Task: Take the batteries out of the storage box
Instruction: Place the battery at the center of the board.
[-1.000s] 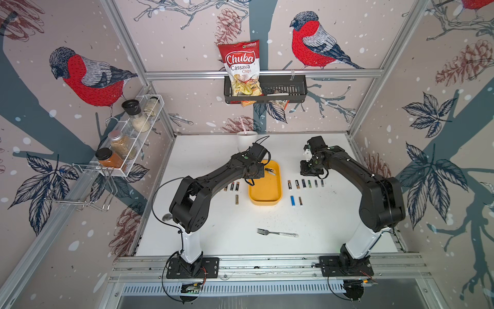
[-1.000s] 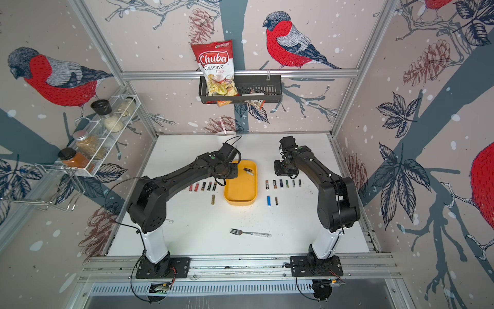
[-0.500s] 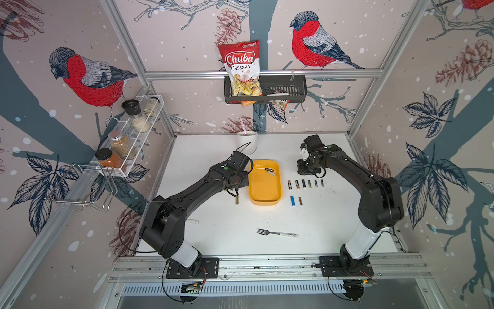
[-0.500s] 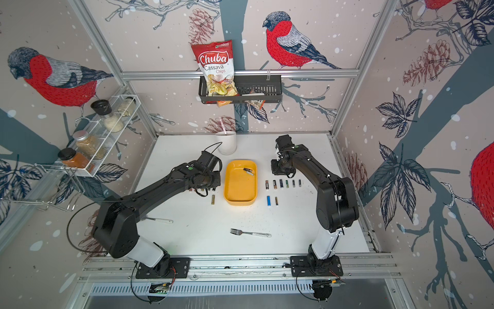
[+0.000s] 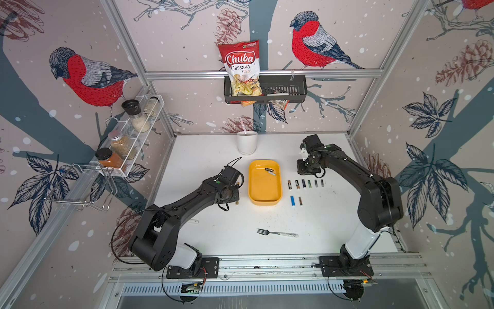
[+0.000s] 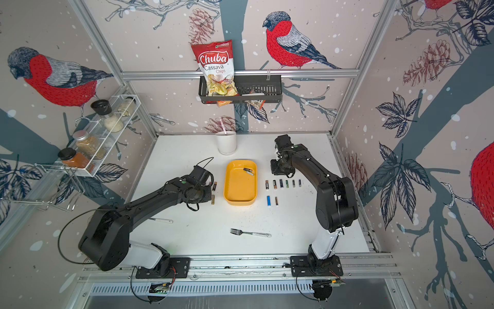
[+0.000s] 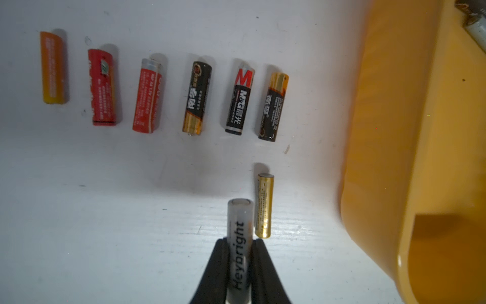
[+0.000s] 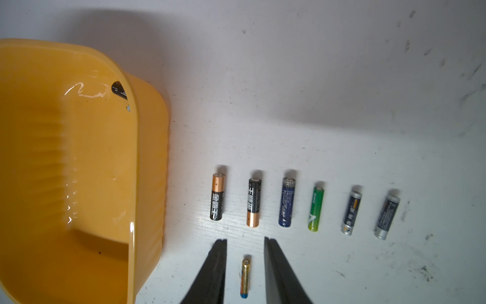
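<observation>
The left gripper [image 7: 239,240] squeezes a grey battery [image 7: 238,223]. Just beside its fingers [image 7: 263,263] lies a gold battery [image 7: 264,205]. If the grey one comes down crooked, it could bump that one and send it rolling. Past them lies a row of six batteries [image 7: 197,97]. The right gripper [image 8: 245,239] is spread apart, holding nothing. Farther off, between both grippers, the yellow box [image 5: 263,192] has two batteries [image 5: 270,171] left inside.

My black fingers [image 7: 217,268] look like matt plastic. The yellow rectangular storage box [image 7: 420,131] is glossy plastic; the white tabletop [image 7: 105,223] is matt and scuffed.
</observation>
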`<control>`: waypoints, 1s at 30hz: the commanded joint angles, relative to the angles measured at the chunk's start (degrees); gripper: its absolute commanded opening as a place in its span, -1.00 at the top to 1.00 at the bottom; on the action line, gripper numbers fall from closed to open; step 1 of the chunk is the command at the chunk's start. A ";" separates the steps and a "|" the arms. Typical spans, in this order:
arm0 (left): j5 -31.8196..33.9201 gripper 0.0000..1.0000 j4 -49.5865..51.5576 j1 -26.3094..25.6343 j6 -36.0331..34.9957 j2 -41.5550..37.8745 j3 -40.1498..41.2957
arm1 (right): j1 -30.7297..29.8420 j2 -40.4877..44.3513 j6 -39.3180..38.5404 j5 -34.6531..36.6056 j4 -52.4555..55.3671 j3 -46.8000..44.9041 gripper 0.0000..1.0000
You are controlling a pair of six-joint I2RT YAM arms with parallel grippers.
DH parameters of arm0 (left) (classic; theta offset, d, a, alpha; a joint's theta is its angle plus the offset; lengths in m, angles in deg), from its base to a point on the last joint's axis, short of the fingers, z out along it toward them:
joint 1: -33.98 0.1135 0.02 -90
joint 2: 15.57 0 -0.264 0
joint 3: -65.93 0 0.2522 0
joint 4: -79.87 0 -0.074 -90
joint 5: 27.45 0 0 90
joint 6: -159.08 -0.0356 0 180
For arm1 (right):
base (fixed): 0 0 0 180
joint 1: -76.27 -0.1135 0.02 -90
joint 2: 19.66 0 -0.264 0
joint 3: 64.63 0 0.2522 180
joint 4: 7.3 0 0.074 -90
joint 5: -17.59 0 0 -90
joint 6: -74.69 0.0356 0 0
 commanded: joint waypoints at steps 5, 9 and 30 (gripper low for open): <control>-0.97 0.76 -4.61 0.44 -0.11 2.24 1.79 | -0.08 -0.18 0.17 0.75 1.14 0.68 0.38; -0.97 0.76 -5.24 0.50 -0.18 3.34 2.09 | -0.04 -0.11 0.18 1.02 1.46 0.77 0.38; -0.76 0.76 -7.80 0.68 -0.52 7.07 2.96 | 0.05 0.13 0.12 1.37 1.84 0.60 0.38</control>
